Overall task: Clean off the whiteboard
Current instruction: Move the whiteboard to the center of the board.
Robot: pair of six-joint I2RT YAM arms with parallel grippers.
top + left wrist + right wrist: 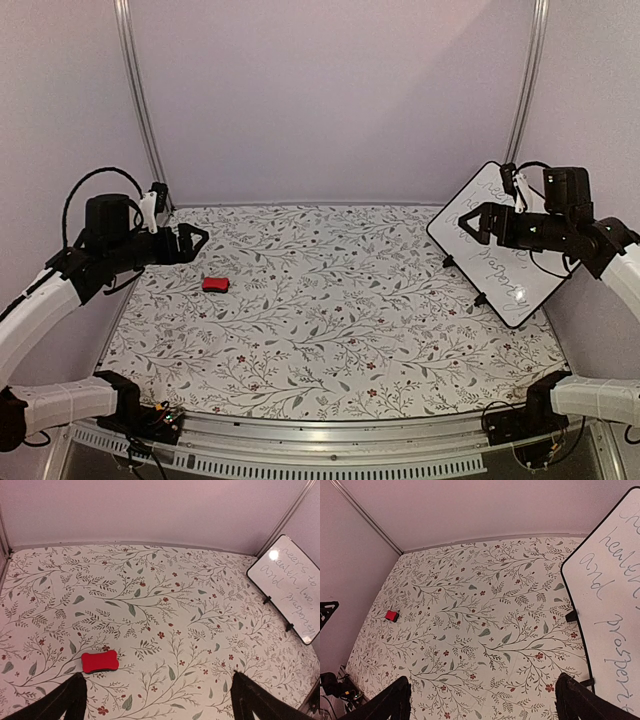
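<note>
**Arms poised as a written-over whiteboard awaits wiping**
The whiteboard (500, 282), covered in handwriting, sits at the far right of the desk (330, 330). The red eraser (215, 284) lies at the left, near the left pincer (199, 243), which gapes wide and empty. The right pincer (466, 224), also spread and holding nothing, hovers over the board. The best approach is probably to lower the left pincer squarely over the eraser's narrow waist.

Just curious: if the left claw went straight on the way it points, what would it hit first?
Probably the flowered table cover, well beyond the red eraser; the left gripper seems tilted downward, though depth is unclear.
</note>
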